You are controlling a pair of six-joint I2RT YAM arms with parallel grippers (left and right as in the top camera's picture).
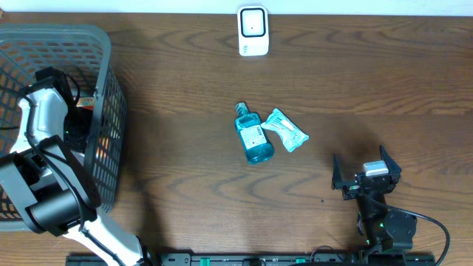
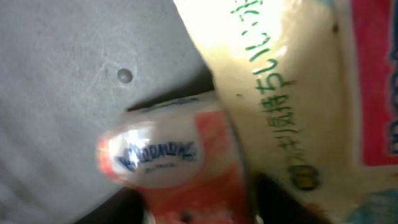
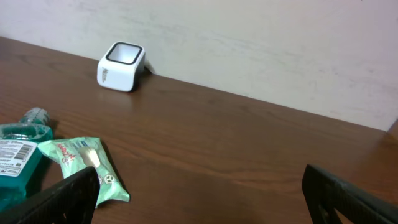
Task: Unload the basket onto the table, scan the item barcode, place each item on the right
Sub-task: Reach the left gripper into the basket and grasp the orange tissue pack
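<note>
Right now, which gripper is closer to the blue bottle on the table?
Right. The right gripper is off to the right of the blue bottle, toward the front edge. The left gripper is inside the basket at the far left, farther away.

Bare wooden table (image 1: 185,96) lies open between the right gripper (image 1: 360,157) and the mouthwash bottle (image 1: 253,137), with the green packet (image 1: 285,130) just beside it at mid-table. A wide bare strip separates both from the barcode scanner (image 1: 252,31) at the far edge. At left, the mesh basket (image 1: 112,111) walls hem in the left arm (image 1: 43,118). Inside, a cream packet (image 2: 292,93) and a red-and-white pack (image 2: 168,162) crowd the grey floor.
</note>
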